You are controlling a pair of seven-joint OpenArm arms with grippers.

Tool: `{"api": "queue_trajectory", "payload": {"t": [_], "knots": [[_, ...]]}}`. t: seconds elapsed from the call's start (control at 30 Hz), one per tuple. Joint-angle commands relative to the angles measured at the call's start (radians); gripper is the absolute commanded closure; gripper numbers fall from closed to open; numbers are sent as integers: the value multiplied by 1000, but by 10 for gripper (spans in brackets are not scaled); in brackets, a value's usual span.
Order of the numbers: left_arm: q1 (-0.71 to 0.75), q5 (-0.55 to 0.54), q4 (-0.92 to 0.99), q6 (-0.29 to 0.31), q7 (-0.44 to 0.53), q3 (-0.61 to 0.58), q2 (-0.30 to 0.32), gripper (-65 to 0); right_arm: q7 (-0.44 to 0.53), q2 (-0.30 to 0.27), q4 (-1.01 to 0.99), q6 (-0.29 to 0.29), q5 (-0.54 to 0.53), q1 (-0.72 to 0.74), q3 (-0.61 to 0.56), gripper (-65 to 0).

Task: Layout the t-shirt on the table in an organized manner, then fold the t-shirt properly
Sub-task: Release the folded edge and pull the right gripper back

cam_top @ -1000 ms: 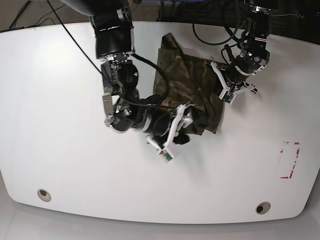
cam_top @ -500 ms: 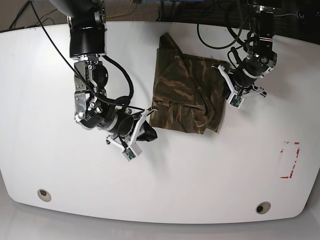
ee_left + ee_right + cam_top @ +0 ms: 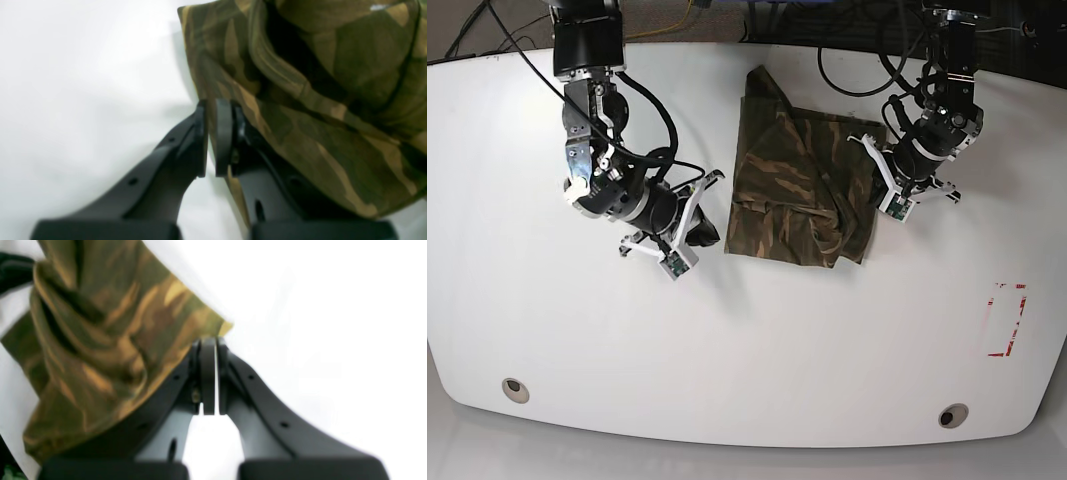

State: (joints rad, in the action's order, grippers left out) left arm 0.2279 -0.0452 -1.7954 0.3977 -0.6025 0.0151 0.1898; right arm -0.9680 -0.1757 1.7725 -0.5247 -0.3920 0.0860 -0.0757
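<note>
L gripper [image 3: 210,138]: jaws nearly together, only a thin slit btw the pads, holding nothing, well above the edge of the camo t-shirt [image 3: 310,110]; both fingers in full view above the cloth. R gripper [image 3: 209,376]: pads pressed shut at the shirt's corner; can't tell if cloth is really caught, tip blurred & overexposed. Base view: shirt [image 3: 802,180] lies bunched, roughly squarish, upper-centre of the white table [image 3: 757,350], w/ L gripper [image 3: 889,180] at its one side edge and R gripper [image 3: 712,205] by the opposite lower corner. Fingertips there too small to read. Red-marked rectangle [image 3: 1007,320] well apart, near table edge.
</note>
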Motion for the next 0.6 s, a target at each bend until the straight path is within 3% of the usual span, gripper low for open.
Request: {"api": "queue_trajectory", "payload": {"t": [0.0, 0.3, 0.57], "knots": [[-6, -6, -17, -3, 17, 4, 7, -26, 22, -3, 43, -5, 18, -28, 3, 0], [-6, -6, -20, -3, 17, 4, 7, -26, 25, 14, 88, -5, 38, -108, 1, 0], [-12, -8, -24, -1, 17, 89, 7, -26, 25, 81, 92, -5, 40, -125, -25, 0]]}}
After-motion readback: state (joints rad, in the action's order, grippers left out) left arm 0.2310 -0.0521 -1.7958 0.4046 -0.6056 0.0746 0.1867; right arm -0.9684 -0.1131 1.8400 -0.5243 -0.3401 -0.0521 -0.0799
